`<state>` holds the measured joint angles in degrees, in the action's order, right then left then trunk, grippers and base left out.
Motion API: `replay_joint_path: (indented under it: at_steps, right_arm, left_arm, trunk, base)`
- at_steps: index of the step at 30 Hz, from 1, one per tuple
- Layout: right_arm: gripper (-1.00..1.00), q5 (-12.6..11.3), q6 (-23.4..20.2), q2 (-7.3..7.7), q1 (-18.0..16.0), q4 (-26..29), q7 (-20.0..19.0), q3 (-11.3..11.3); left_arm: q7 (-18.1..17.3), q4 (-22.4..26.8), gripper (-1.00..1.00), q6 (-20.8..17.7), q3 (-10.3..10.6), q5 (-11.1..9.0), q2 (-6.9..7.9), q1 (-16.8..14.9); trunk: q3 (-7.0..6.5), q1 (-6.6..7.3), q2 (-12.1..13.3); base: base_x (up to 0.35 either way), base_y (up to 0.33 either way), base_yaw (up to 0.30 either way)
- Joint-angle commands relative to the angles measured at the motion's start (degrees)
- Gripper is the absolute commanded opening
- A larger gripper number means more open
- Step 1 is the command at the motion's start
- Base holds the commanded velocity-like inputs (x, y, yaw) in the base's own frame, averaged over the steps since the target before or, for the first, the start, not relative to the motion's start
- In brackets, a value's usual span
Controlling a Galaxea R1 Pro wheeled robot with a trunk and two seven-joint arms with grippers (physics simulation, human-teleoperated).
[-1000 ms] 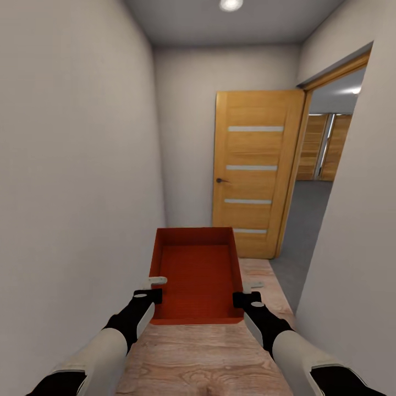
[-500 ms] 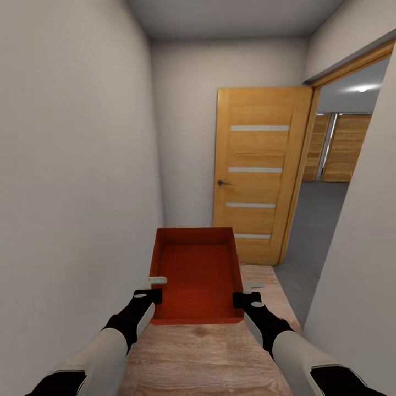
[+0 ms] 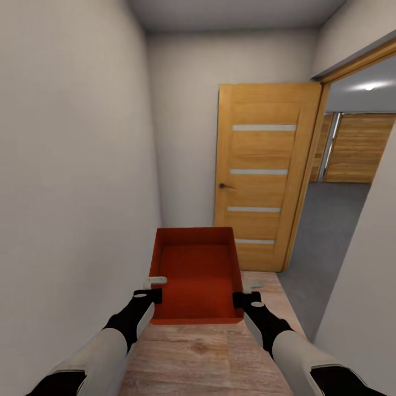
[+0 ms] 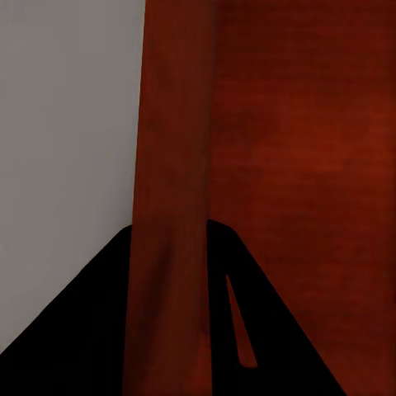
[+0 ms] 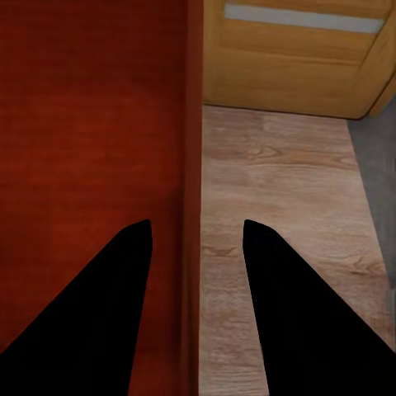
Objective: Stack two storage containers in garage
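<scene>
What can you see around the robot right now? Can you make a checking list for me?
Surface: light wood-plank floor underfoot; grey floor past the doorway.
Job's things: one orange-red storage container, open-topped, empty, carried off the floor.
Clutter: nothing seen.
Grippers: left gripper on the container's left wall, right gripper on its right wall; the fingers straddle each wall.
Cables: nothing seen.
Surroundings: narrow hallway, plain walls, open wooden door, wooden panels in the far room.

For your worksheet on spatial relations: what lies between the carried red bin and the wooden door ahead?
In the head view, just a bare stretch of light wood-plank floor separates the red bin from the wooden door.
</scene>
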<state>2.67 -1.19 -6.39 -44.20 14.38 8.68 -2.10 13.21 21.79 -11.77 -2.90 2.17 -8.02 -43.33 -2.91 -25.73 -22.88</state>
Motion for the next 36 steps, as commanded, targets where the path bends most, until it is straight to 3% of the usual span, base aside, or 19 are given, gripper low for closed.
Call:
replay_joint_path:
  at_steps: [1,26,36]
  right_arm:
    - [-1.0,-0.67,-0.13,-0.2,0.0,-0.14,-0.24,0.34]
    - [-1.0,-0.65,-0.13,-0.24,0.03,-0.14,-0.25,0.34]
    - [-1.0,-0.65,-0.3,-0.37,-0.01,-0.14,-0.25,0.34]
  left_arm:
    - [-0.11,0.25,-1.0,3.09,-0.35,0.46,-0.09,0.0]
    - [-0.11,0.27,-1.0,3.16,-0.35,0.46,-0.15,0.0]
    - [-0.1,0.6,-1.0,3.16,-0.28,0.46,-0.15,0.0]
  trunk:
    - [0.03,-0.05,-0.04]
    - [0.03,-0.05,-0.04]
    - [-0.14,-0.05,-0.04]
  base:
    - [0.322,0.0,0.0]
    - [0.322,0.0,-0.001]
    - [0.247,0.0,-0.167]
